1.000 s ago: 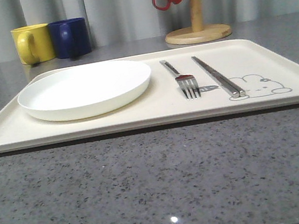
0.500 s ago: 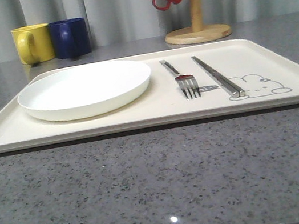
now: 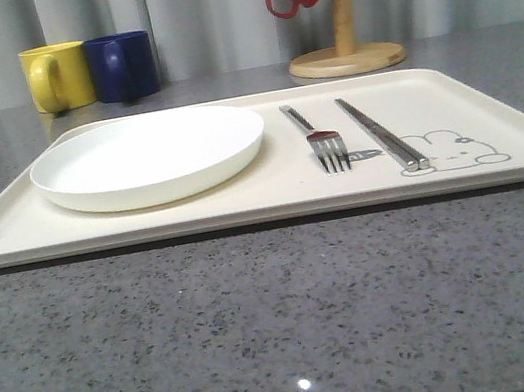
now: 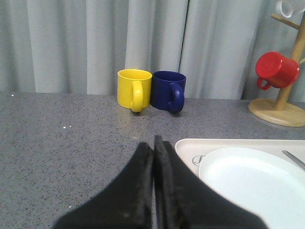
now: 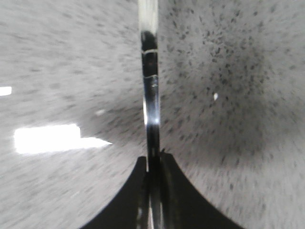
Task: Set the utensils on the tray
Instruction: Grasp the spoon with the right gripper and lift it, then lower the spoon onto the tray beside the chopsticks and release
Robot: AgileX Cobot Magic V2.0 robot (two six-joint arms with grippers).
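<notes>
Grey countertop (image 5: 238,71) beneath right claw (image 5: 153,164) gripping metal spoon (image 5: 150,71).

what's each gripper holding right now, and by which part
Right gripper: shut on a slim shiny metal utensil, pinched at one end. Left gripper: shut, empty.

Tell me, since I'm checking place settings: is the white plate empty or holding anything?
Empty. The white plate sits on the tray with a bare surface; the fork lies beside it.
</notes>
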